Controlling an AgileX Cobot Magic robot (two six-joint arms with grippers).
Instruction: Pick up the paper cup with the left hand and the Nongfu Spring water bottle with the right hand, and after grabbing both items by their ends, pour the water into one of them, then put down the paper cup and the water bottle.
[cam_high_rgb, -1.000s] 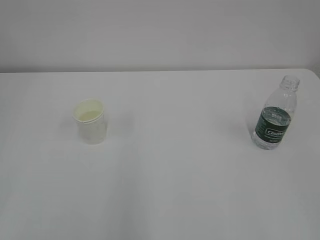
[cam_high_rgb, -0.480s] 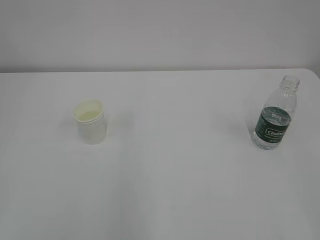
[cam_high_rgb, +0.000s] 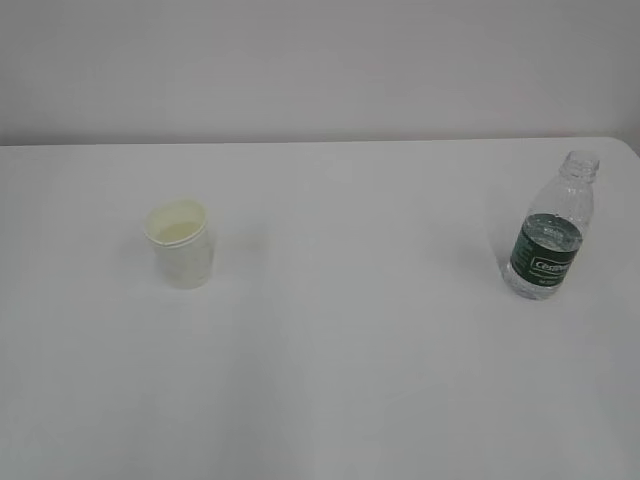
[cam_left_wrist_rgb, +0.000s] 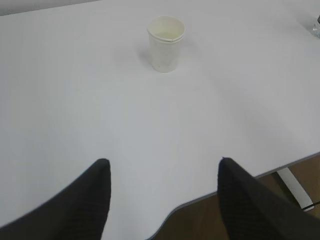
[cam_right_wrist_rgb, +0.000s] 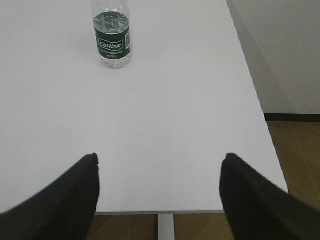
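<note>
Cup (cam_high_rgb: 180, 244) and bottle (cam_high_rgb: 547, 238) stand upright, well apart on the table (cam_high_rgb: 350, 350). Left gripper (cam_left_wrist_rgb: 162, 167) and right gripper (cam_right_wrist_rgb: 159, 162) hang back, jaws wide, empty.

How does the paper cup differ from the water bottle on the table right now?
The paper cup is opaque white, short and wide-mouthed; the water bottle is clear, taller and narrow-necked. The cup is plain; the bottle carries a dark green label. Both stand upright, open-topped, untouched on the white table.
</note>
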